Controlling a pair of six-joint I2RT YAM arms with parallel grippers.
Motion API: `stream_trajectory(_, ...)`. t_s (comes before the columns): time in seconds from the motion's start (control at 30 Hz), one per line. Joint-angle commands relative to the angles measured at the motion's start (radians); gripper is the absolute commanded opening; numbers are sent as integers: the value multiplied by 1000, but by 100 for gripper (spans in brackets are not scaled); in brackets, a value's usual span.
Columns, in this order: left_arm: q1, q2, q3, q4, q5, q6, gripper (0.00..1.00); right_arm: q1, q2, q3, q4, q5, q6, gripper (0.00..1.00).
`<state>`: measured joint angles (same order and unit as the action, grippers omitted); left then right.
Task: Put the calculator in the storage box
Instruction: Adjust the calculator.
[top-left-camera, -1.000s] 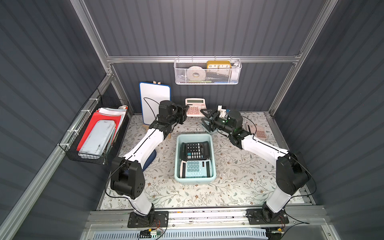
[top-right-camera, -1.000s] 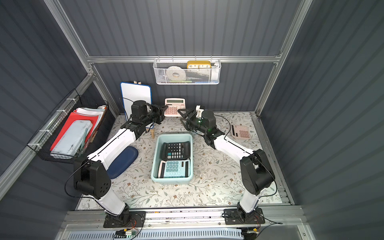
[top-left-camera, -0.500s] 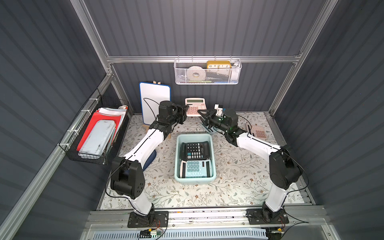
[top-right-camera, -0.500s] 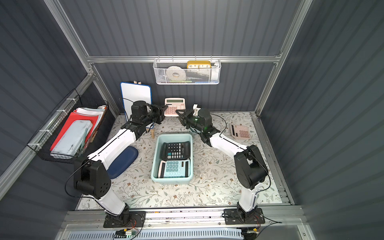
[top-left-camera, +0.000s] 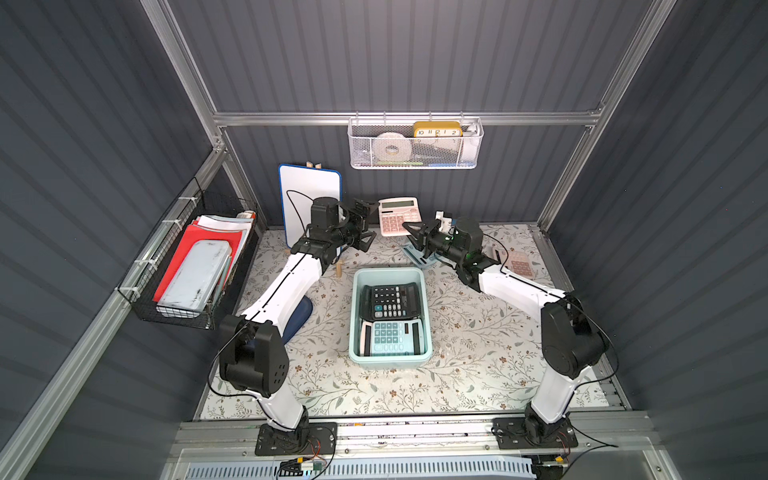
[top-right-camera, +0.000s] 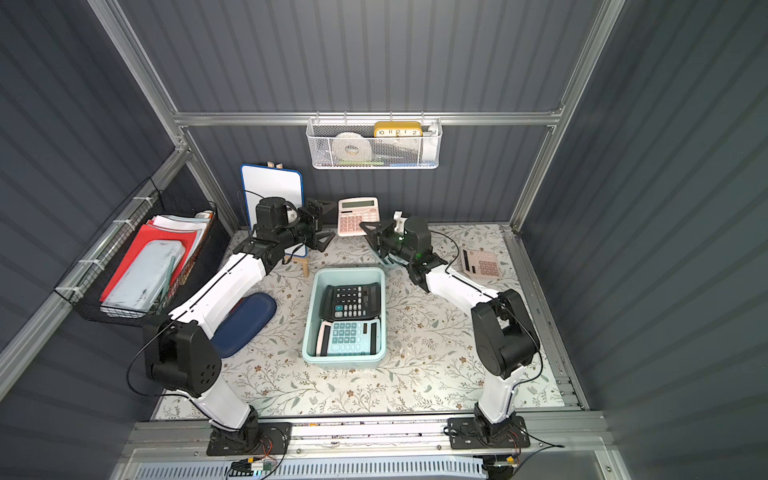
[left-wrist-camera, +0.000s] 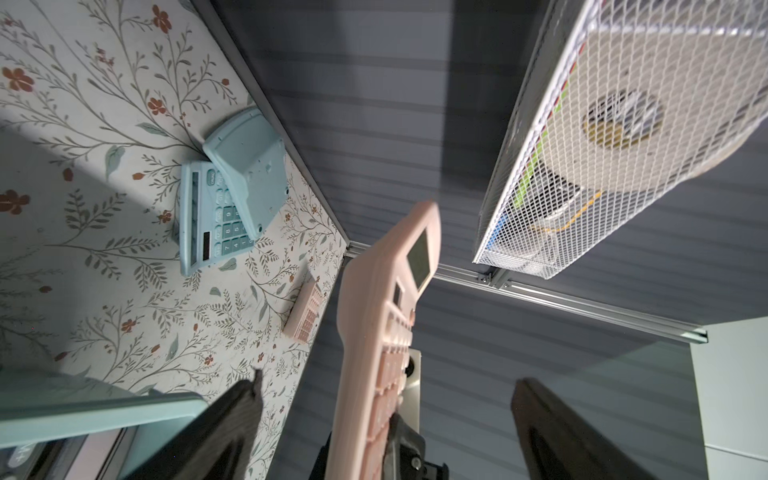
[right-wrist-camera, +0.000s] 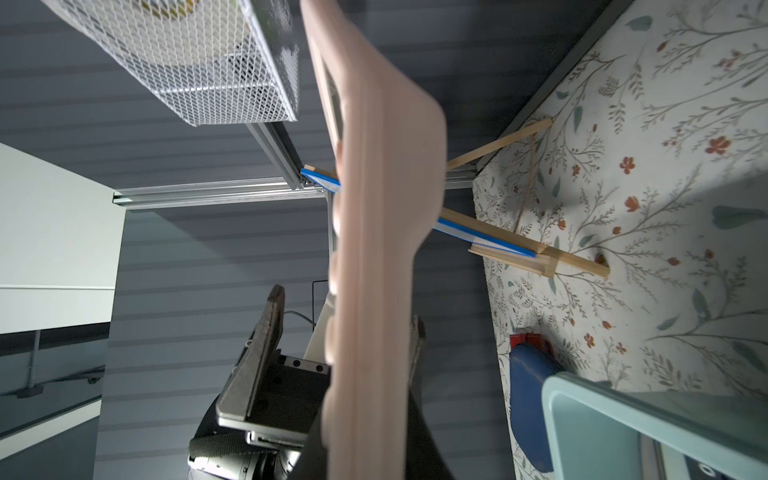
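Right fingers (top-left-camera: 415, 230) grip the pink calculator (top-left-camera: 400, 216) by one edge; left fingers (left-wrist-camera: 216, 432) stand wide apart, clear of it. It hangs upright, 12 o'clock of the storage box (top-left-camera: 388, 272). Advised: left arm backs off first, then carry toward 6 o'clock, lowering flat.

Both top views look from high above the front of the floral table (top-left-camera: 478, 332), steeply down toward the back wall (top-left-camera: 374, 62). They stand far enough off to hold the whole table, the storage box (top-left-camera: 390, 362) at its middle and the white mesh basket (top-left-camera: 415, 154), and they share nearly all of it. The two wrist cameras sit low, rolled sideways and tilted upward, facing each other across the back of the table; each has the pink calculator (left-wrist-camera: 374, 353) edge-on close before the lens, with that basket's underside beyond.
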<state>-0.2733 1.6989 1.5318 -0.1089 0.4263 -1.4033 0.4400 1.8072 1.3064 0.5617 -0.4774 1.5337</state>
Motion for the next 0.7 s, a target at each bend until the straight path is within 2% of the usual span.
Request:
stream_trajectory(0.0,50,32,84,-179,192,197,99,-45,-38,-19,69,-124,47,6)
stream_trajectory(0.07,63,59,153,-330,257,349,99,-68,-36,-34,82,-205,80,3)
stream_trajectory(0.17,67,92,253,-584,274,574,99,-89,-31,-54,99,-330,127,3)
stream_trajectory(0.27,69,117,300,-751,280,726,99,-104,-21,-67,90,-460,165,3)
stream_trajectory(0.47,69,142,289,-823,342,823,99,-105,18,-65,91,-740,229,3)
stream_trajectory(0.57,69,153,281,-819,393,858,99,-104,11,-69,51,-810,205,3)
stream_trajectory(0.67,70,154,263,-812,434,866,98,-104,-8,-68,-60,-842,120,3)
